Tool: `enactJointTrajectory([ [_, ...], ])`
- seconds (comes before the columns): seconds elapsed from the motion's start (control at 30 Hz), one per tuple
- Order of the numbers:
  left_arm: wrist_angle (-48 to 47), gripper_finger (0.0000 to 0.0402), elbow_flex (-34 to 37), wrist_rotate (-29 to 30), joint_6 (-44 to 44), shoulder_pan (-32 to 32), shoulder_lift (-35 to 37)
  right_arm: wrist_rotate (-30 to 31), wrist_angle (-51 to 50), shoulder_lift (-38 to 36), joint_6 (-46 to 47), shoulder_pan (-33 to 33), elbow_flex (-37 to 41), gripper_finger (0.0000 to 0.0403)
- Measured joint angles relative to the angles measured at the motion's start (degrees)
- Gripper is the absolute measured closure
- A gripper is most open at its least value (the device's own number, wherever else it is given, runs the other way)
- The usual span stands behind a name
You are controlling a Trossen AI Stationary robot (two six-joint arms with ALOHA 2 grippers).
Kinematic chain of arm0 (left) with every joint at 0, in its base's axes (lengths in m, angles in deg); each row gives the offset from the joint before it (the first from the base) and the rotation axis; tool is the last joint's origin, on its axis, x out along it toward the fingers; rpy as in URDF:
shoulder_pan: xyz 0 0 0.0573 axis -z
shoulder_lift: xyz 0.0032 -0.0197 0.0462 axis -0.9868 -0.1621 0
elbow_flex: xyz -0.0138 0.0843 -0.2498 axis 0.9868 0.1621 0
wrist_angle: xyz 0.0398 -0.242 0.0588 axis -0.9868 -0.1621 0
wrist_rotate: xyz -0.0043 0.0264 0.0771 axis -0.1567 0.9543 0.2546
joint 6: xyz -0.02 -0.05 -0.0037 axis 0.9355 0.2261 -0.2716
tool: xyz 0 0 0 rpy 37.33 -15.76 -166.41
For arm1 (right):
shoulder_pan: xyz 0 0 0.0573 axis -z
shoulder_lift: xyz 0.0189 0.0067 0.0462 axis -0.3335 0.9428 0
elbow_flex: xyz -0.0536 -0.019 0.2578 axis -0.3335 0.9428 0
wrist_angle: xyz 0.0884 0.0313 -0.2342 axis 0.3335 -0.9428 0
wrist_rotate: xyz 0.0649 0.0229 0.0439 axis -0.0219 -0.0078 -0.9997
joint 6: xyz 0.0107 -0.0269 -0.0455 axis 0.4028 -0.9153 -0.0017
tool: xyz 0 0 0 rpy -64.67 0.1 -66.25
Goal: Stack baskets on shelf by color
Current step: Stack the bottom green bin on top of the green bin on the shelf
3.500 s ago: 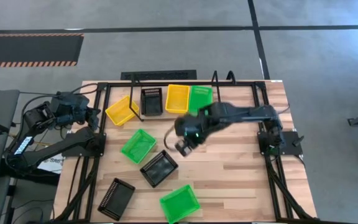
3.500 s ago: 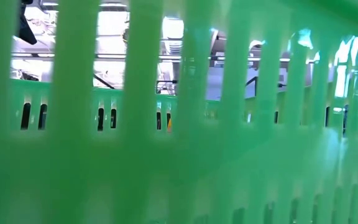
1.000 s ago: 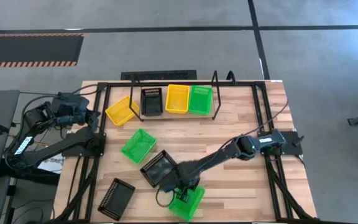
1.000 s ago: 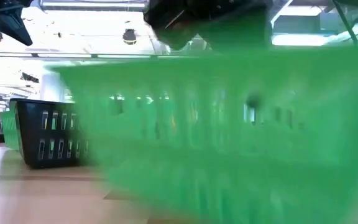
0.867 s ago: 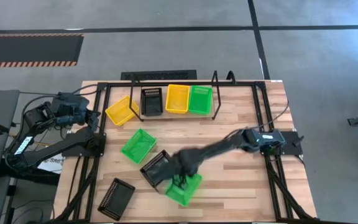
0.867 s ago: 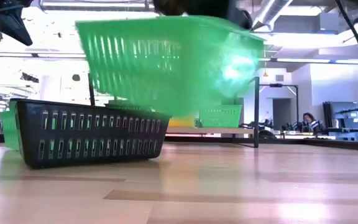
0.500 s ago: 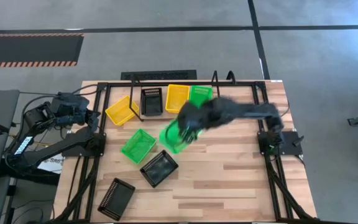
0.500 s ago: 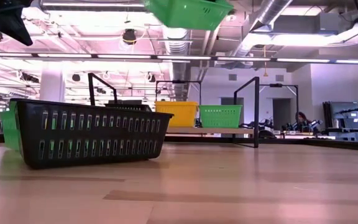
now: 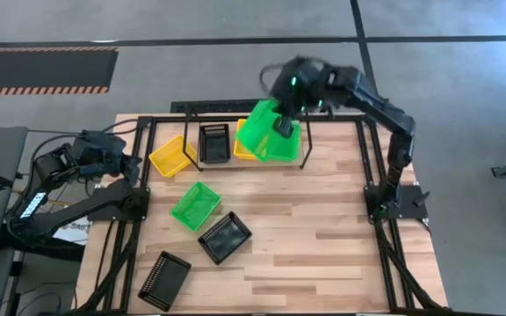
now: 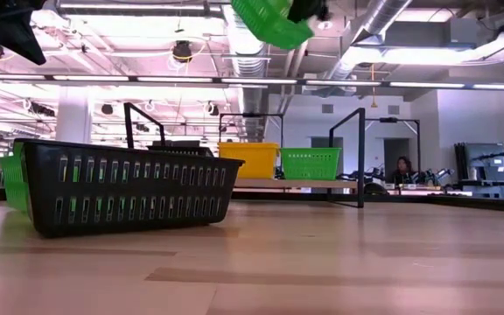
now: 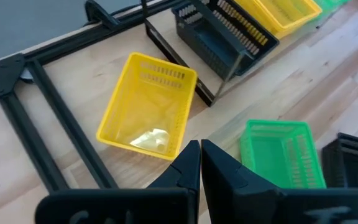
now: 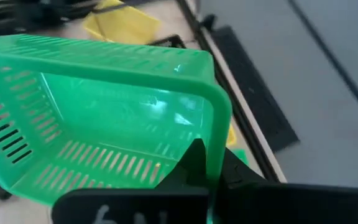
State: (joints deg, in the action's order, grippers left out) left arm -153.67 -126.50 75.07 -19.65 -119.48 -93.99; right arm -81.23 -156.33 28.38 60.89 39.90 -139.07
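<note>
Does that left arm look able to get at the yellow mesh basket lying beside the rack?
Probably yes. The left gripper, shut and empty, hangs near the yellow mesh basket, which lies open on the wooden table outside the black rack; only a black frame rail lies between them.

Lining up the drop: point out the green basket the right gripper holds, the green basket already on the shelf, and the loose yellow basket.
Held green basket [image 9: 262,133], high view, on its mesh floor.
Green basket on the shelf [image 10: 310,164], low view, on its front wall.
Loose yellow basket [image 11: 146,106], left wrist view, on its floor.
</note>
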Motion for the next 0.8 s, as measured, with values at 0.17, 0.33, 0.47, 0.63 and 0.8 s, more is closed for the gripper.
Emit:
enactJointTrajectory([
  [0.17,0.0,0.0402,0.0,2.4,1.3,0.0,0.0,-11.8,-4.8,2.7,-11.2,8.3,0.1,0.04],
  [0.33,0.0,0.0401,0.0,2.5,3.0,0.0,0.0,-10.1,-13.3,6.0,-18.6,13.9,0.1,0.04],
  [0.47,0.0,0.0401,0.0,2.6,3.1,0.0,0.0,-8.3,-14.0,9.7,-23.2,16.4,0.1,0.04],
  [0.63,0.0,0.0402,0.0,2.9,4.7,0.0,0.0,-7.9,-14.3,13.9,-28.0,17.1,0.1,0.04],
  [0.8,0.0,0.0402,0.0,3.6,5.6,0.0,0.0,-7.2,-14.3,17.7,-29.5,17.2,0.1,0.04],
])
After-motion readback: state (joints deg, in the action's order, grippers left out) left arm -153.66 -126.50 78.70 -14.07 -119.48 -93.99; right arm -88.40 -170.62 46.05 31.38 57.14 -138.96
